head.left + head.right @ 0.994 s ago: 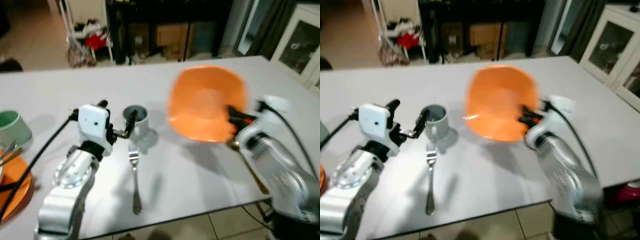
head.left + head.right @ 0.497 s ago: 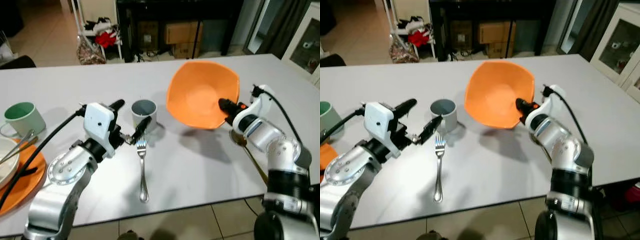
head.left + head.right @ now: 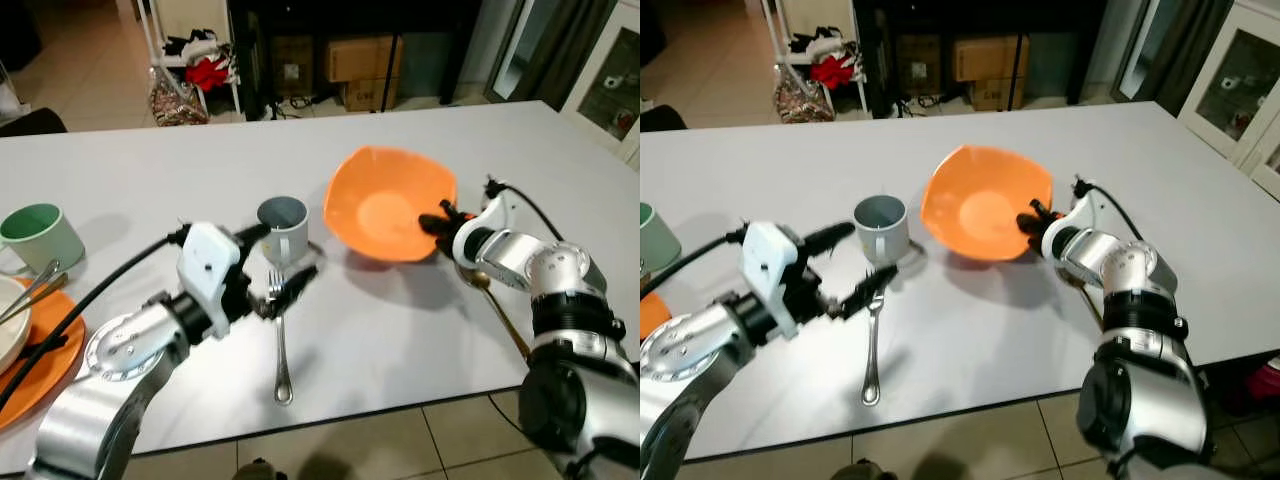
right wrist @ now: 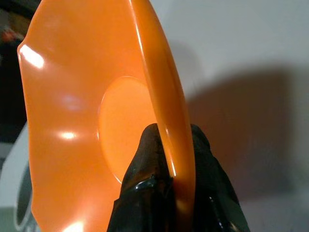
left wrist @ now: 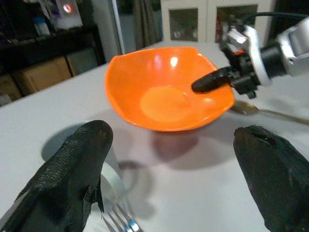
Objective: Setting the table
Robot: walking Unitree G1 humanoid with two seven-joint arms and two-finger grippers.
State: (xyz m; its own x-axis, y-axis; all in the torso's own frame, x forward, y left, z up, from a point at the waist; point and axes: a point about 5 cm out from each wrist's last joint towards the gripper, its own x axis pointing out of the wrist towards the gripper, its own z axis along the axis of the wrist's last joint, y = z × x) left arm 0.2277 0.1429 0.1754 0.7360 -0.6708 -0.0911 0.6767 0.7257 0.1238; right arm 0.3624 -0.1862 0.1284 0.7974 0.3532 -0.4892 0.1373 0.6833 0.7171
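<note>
Right gripper (image 3: 437, 221): clamped on the rim of the orange bowl (image 3: 385, 205), one finger inside, one outside.
Bowl position: held tilted low over the grey table (image 3: 400, 330), between the grey mug (image 3: 283, 226) and a spoon (image 3: 497, 305); judged a place-setting spot.
Left gripper (image 3: 280, 270): fingers spread, empty, over the fork (image 3: 279, 330).

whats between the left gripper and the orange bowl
Bare white table, as the left wrist view shows: past the open left gripper, only the orange bowl's shadow crosses it. The grey mug stands beside that stretch.
</note>
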